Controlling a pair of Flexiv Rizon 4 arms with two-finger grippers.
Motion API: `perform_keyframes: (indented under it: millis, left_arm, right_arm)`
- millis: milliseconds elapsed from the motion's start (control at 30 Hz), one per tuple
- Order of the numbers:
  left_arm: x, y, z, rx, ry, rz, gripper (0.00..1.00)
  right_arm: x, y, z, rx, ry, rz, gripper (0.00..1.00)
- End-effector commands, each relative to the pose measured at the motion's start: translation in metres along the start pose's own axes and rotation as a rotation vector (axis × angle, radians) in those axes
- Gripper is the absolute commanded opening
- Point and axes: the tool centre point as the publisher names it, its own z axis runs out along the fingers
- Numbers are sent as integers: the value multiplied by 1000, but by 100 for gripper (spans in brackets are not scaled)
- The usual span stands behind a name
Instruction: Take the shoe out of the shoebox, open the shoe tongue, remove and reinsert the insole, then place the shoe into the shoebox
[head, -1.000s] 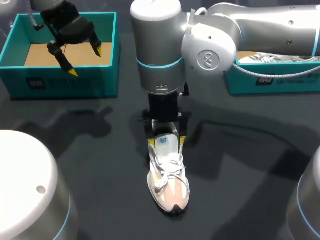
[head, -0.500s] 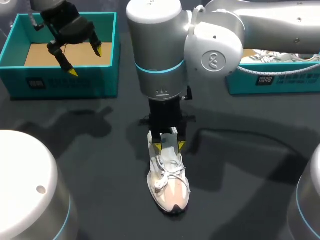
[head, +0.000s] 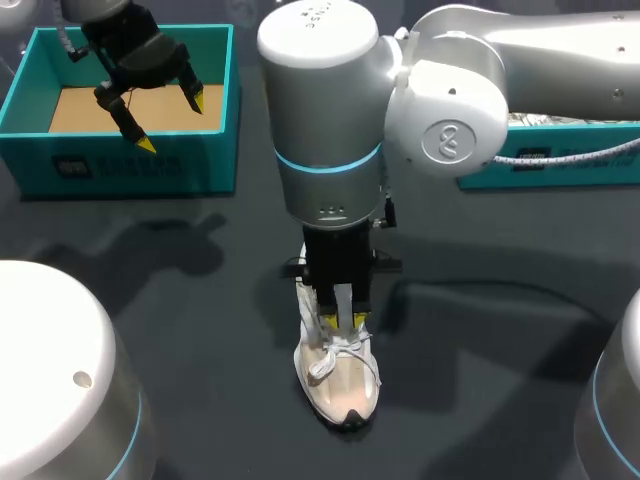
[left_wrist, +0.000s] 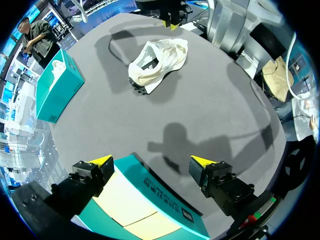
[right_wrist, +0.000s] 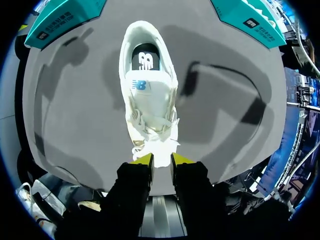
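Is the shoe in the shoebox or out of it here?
Out. The shoe stands on its sole on the dark table; the teal box at left shows only bare cardboard inside.

White, peach-toed shoe (head: 340, 385); teal shoebox (head: 150, 165) with tan floor.

Small black label on the front of the left box (head: 70, 166) and of the right box (head: 533, 159), print too small to read. Logo marks on the shoe (right_wrist: 148, 115), on its tongue (right_wrist: 140, 85) and insole (right_wrist: 145, 62). Round emblem on the right arm (head: 447, 140)
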Motion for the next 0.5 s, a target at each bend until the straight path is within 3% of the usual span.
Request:
perform_keyframes:
  millis: [33,500]
  left_arm:
    - [0,0,0,-2,2,1,100]
    - [0,0,0,-2,2,1,100]
  right_arm:
    - [5,-3,-3,-43,-16,16,22]
    - [12,54,21,-63,37,-112,20]
